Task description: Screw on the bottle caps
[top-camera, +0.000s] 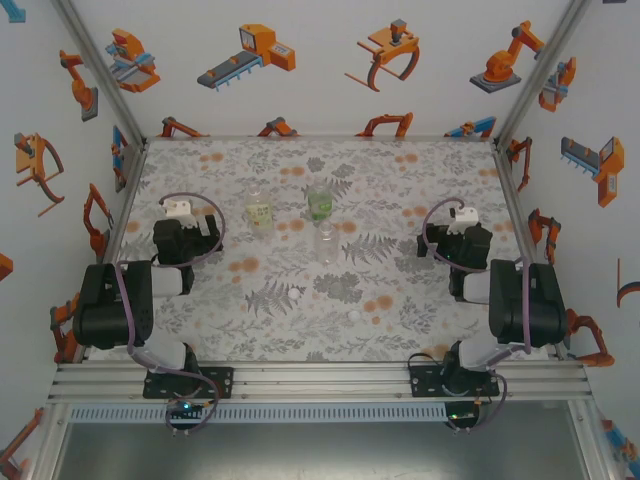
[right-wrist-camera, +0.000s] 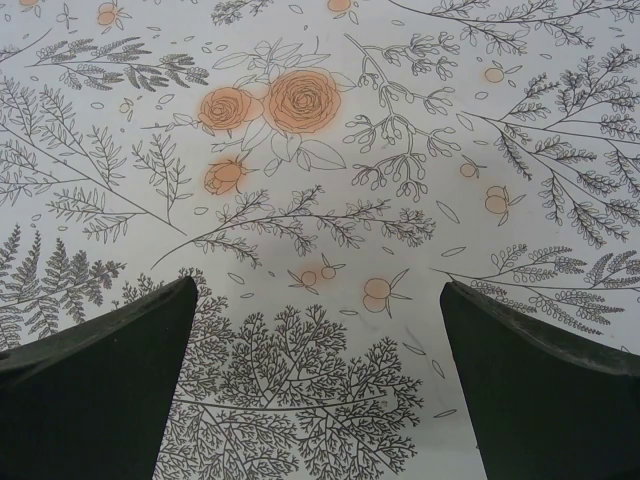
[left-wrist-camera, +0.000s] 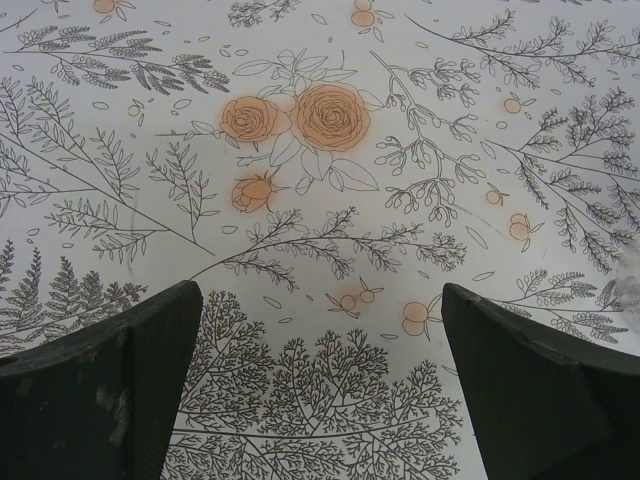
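Three clear bottles stand open-necked mid-table: a pale yellow-green one (top-camera: 259, 212), a bright green one (top-camera: 320, 205) and a colourless one (top-camera: 326, 243) just in front of it. Two tiny white bottle caps (top-camera: 297, 296) (top-camera: 355, 316) lie loose on the cloth nearer the arms. My left gripper (top-camera: 178, 208) (left-wrist-camera: 320, 290) hangs left of the bottles, open, with bare cloth between its dark fingers (left-wrist-camera: 110, 390). Over the right side of the table my right gripper (top-camera: 462, 218) (right-wrist-camera: 318, 283) is also open, its fingers (right-wrist-camera: 540, 390) holding nothing.
The table (top-camera: 400, 180) wears a floral grey-and-orange cloth, boxed in by white walls with robot pictures on the left, back and right. An aluminium rail (top-camera: 320, 380) carrying both arm bases runs along the near edge.
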Action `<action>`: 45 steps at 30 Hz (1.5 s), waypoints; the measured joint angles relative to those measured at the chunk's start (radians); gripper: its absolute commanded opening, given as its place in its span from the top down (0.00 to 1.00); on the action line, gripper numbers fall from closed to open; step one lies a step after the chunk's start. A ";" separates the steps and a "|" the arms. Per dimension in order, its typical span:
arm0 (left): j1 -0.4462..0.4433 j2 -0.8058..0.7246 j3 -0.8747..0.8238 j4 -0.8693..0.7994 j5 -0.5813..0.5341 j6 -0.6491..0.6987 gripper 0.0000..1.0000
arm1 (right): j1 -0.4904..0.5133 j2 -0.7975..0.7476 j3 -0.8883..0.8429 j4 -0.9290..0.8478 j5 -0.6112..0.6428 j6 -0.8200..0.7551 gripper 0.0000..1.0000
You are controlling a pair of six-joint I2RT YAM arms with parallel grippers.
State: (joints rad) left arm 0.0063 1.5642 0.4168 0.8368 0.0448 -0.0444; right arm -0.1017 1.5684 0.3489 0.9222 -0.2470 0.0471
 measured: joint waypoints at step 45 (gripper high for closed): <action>-0.002 -0.063 0.002 -0.089 -0.021 0.000 0.03 | -0.001 -0.041 0.003 -0.058 0.065 0.016 0.01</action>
State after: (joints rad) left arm 0.0040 1.5013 0.4191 0.7475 0.0242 -0.0444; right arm -0.1028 1.5276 0.3515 0.8642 -0.1818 0.0635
